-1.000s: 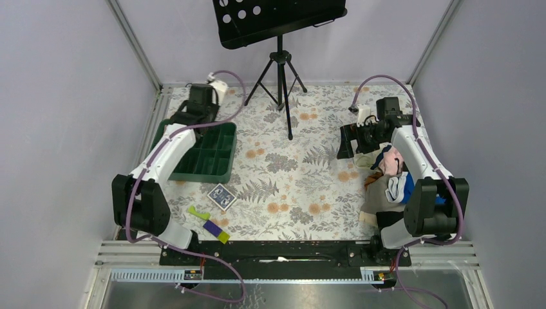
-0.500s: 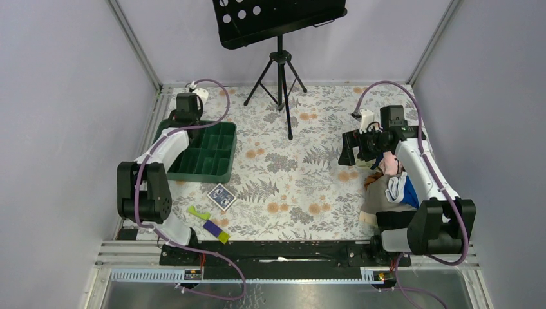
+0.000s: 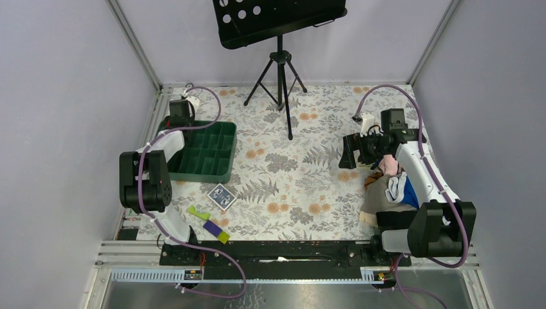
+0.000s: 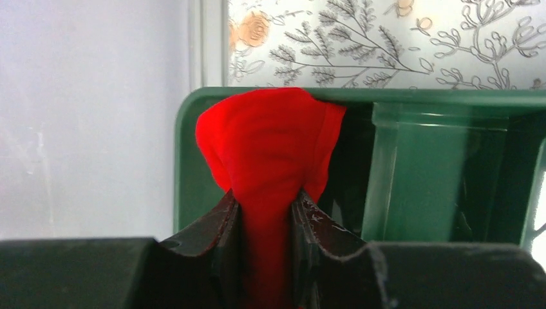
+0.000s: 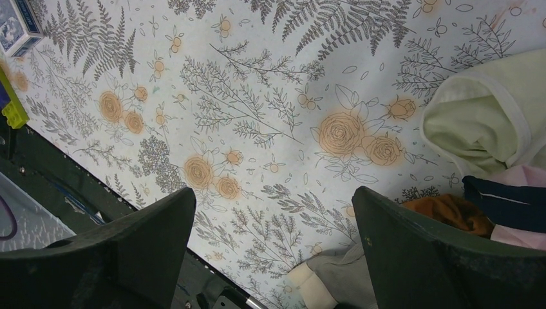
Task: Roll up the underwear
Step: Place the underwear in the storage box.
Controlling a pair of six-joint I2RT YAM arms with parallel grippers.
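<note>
The underwear (image 4: 267,141) is a bunched bright red cloth held between the fingers of my left gripper (image 4: 265,209). It hangs over the far-left corner compartment of the green tray (image 4: 412,167). In the top view the left gripper (image 3: 178,121) is over that corner of the tray (image 3: 216,168), and the underwear is hidden under the wrist. My right gripper (image 3: 351,151) is open and empty above the floral cloth, just left of the clothes pile (image 3: 388,188). In the right wrist view the right gripper (image 5: 273,225) has its jaws wide apart.
A music stand tripod (image 3: 281,71) stands at the back centre. A blue card box (image 3: 221,196) and yellow and purple blocks (image 3: 209,224) lie near the front left. In the right wrist view, cream (image 5: 483,119), navy (image 5: 508,199), orange (image 5: 451,209) and grey (image 5: 341,273) garments lie beside the right finger.
My left arm has swung left and down, carrying its gripper to the tray's far-left corner. The right gripper has shifted slightly and stays open.
</note>
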